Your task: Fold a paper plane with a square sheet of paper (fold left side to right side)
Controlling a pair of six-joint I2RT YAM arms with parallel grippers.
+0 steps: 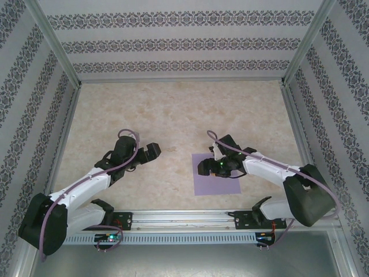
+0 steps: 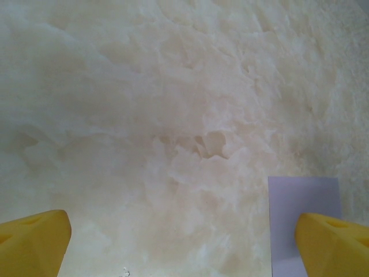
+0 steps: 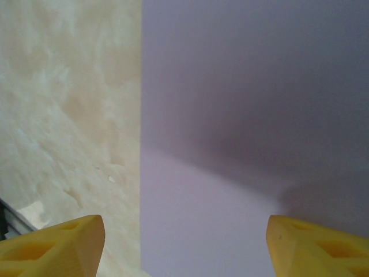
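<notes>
The square sheet of paper (image 1: 216, 186) lies flat on the marbled table, lavender and unmarked, just ahead of the right arm's base. My right gripper (image 1: 206, 164) hovers low over its far left part, open. In the right wrist view the yellow fingertips (image 3: 55, 245) straddle the paper's left edge, one over bare table and one over the paper (image 3: 248, 115), with nothing between them. My left gripper (image 1: 151, 153) is open over bare table, left of the sheet. In the left wrist view (image 2: 184, 242) a corner of the paper (image 2: 302, 199) shows by the right fingertip.
The table (image 1: 173, 109) is bounded by patterned walls and a metal frame on three sides. A rail (image 1: 184, 219) with the arm bases runs along the near edge. Bare tabletop stretches behind and between the arms.
</notes>
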